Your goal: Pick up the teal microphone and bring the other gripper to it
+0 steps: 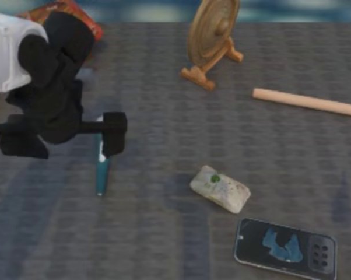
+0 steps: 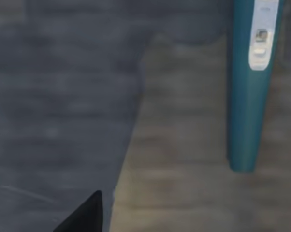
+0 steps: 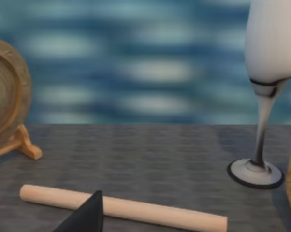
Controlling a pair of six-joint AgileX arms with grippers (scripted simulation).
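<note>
The teal microphone [image 1: 102,172] is seen lying flat on the table's left, directly beneath the left gripper [image 1: 108,135]; its fingers are apart.

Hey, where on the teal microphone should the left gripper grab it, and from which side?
Probably the slim handle of the microphone, from above. It lies flat on the table, so the fingers can straddle its narrow width. The left gripper hovers over its head end.

the left tool [image 1: 108,137] hides the teal microphone's [image 1: 102,174] head (handle tip shows).
</note>
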